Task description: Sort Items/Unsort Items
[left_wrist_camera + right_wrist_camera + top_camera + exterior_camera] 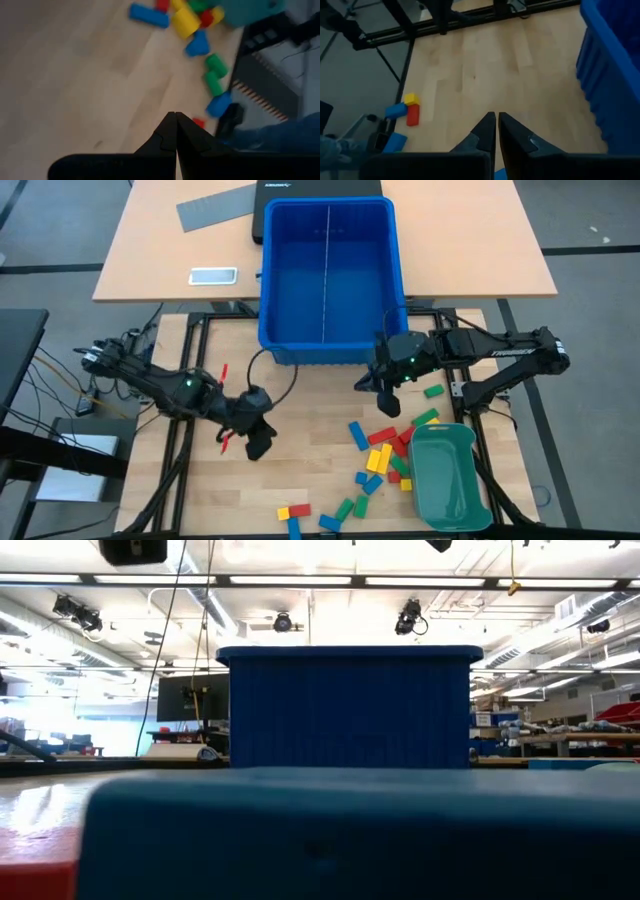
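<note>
Blocks (385,460): scattered on the wooden table (300,480), mostly beside the green tray (447,477); a few lie near the front edge.
Right gripper (392,406): held above the table near the blue bin (327,280); fingers nearly closed, nothing gripped.
Left gripper (258,446): positioned over bare table; fingers pressed together, empty.

bin (300,300): solid blue, ribbed walls
tray (445,480): teal-green, at the near right
blocks (385,450): red, yellow, green and blue, scattered beside the tray
table (300,470): pale wood planks
far desk (150,250): light tan
sheet (215,208): grey
</note>
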Robot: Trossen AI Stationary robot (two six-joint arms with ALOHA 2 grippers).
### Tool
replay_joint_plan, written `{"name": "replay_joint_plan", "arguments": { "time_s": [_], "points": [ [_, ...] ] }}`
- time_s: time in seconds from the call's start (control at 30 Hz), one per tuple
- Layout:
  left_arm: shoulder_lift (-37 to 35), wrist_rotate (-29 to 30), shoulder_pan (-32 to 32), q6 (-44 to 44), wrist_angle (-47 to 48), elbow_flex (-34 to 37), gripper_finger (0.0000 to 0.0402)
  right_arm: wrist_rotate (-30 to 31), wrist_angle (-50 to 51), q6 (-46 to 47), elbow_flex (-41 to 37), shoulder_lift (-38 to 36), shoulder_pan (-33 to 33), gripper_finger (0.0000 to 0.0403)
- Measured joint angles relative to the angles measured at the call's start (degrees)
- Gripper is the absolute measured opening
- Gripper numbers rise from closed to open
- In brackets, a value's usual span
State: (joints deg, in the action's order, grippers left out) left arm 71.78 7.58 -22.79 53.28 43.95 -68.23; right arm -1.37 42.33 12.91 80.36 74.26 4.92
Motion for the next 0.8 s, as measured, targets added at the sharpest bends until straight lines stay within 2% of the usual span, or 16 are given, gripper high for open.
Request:
{"name": "replay_joint_plan", "arguments": {
  "time_s": [0.13, 0.33, 0.63, 0.8],
  "points": [
    [2.7, 2.1, -3.2, 4.7, -1.2, 0.0, 0.0005, 0.0, -0.2, 0.2, 0.0, 0.0, 1.0, 0.0030],
    [8.0, 2.0, -7.0, 8.6, -1.3, 0.0, 0.0005, -2.1, 0.4, 1.4, 0.0, 0.0, 2.6, 0.0045],
    [17.3, -7.2, -10.5, 8.9, -12.1, 0.0, 0.0006, -2.8, 0.8, 2.7, 0.0, 0.0, 5.3, 0.0082],
    [22.5, -10.7, -12.1, 9.0, -17.1, 0.0, 0.0030, -2.8, 1.2, 4.0, 0.0, 0.4, 5.6, 0.0094]
  ]
}}
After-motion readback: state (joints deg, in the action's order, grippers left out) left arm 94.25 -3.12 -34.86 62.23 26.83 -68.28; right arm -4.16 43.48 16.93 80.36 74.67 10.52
